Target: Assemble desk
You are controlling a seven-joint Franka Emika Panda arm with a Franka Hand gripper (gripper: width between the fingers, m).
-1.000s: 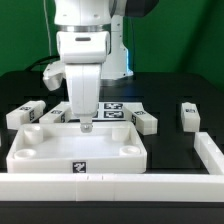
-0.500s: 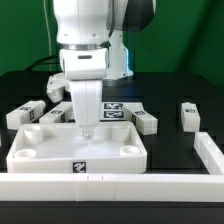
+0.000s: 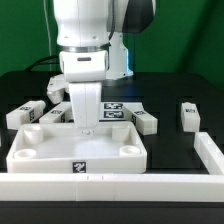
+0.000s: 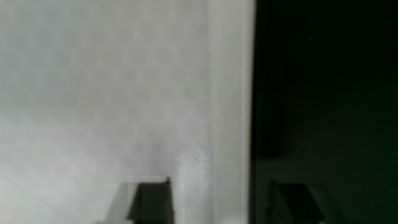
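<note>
The white desk panel (image 3: 60, 150) lies flat on the black table with its rim up and round sockets in its corners. My gripper (image 3: 86, 127) hangs straight down over the panel's far rim. In the wrist view the gripper (image 4: 219, 196) has one dark finger (image 4: 150, 204) over the panel's inside (image 4: 98, 90) and the other over the black table, with the white rim (image 4: 224, 100) between them. The jaws stand apart and look open around the rim. Several white block legs with tags lie behind the panel: two on the exterior view's left (image 3: 25, 114), one (image 3: 146, 122) and another (image 3: 188, 115) on its right.
The marker board (image 3: 118, 107) lies flat behind the panel, partly hidden by my arm. A long white rail (image 3: 120, 186) edges the table's front and runs up the exterior view's right side (image 3: 209, 150). Black table (image 4: 329, 100) lies beyond the panel's rim.
My gripper has come down slightly over the panel's far rim. Since half a second ago it has barely moved. The panel and legs have stayed put.
</note>
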